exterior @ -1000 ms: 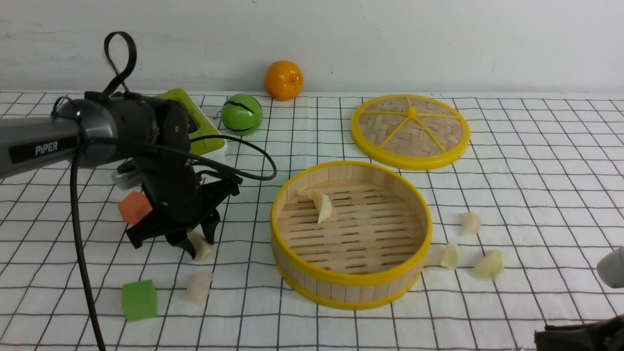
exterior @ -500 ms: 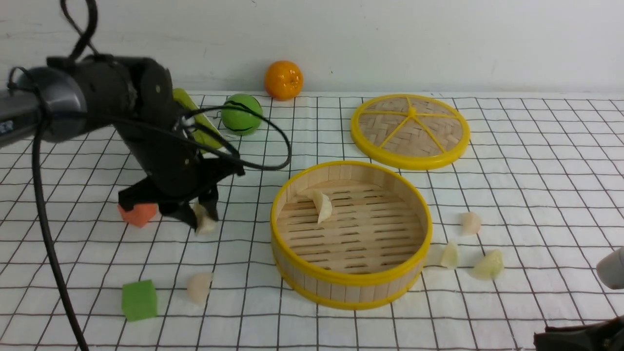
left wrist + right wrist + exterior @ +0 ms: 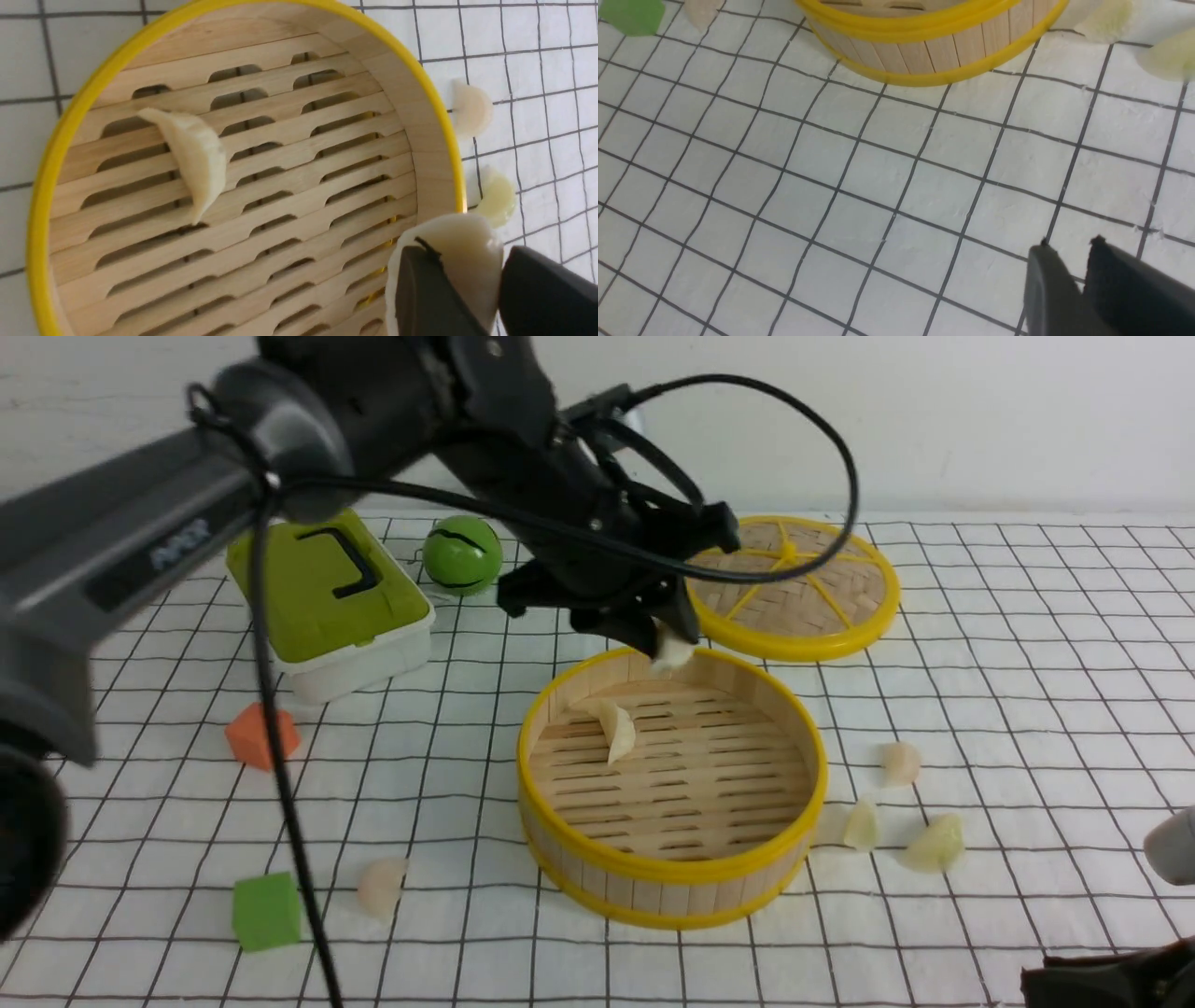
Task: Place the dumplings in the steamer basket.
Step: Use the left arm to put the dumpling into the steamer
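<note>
**Dumpling Poised Over the Rim, Drop Yet to Come**

Upper centre of the front view: the left end effector is clamped on a small pale cream crescent-shaped dumpling and hangs right over the far wall of the round bamboo-slat steamer basket with yellow rims. The wrist view says the same, with the held piece close to the rim, not over the middle.

One cream dumpling already lies on the slatted floor, left of centre. Three more wait on the table at centre right, and a fourth sits at lower left.

To do this well, I'd say carry it further in over open slats, clear of the wall and the resting dumpling. Then dip low before parting the fingers, because a light piece could bounce out.

At lower right, the right end effector shows a narrow gap and holds nothing.
</note>
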Robot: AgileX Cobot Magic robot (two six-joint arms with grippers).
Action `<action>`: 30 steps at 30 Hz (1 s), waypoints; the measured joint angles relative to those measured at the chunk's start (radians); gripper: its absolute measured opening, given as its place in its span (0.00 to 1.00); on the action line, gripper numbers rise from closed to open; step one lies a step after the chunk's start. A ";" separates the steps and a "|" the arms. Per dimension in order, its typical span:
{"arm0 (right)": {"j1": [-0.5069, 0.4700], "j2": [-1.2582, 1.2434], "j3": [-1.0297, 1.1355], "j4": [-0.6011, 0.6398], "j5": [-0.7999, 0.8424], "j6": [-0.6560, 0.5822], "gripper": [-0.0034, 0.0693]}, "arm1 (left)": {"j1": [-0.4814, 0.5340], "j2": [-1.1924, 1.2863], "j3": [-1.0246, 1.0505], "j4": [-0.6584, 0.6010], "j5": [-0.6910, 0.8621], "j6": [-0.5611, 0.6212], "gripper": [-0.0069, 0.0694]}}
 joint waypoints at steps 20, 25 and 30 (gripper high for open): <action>0.000 0.000 0.000 0.003 0.010 0.000 0.25 | -0.041 0.240 -0.069 0.183 -0.182 -0.210 0.11; 0.000 0.000 0.000 0.003 0.011 0.000 0.25 | -0.041 0.239 -0.072 0.208 -0.170 -0.235 0.12; 0.000 0.000 0.000 0.010 0.013 0.000 0.26 | -0.041 0.236 -0.073 0.208 -0.144 -0.237 0.23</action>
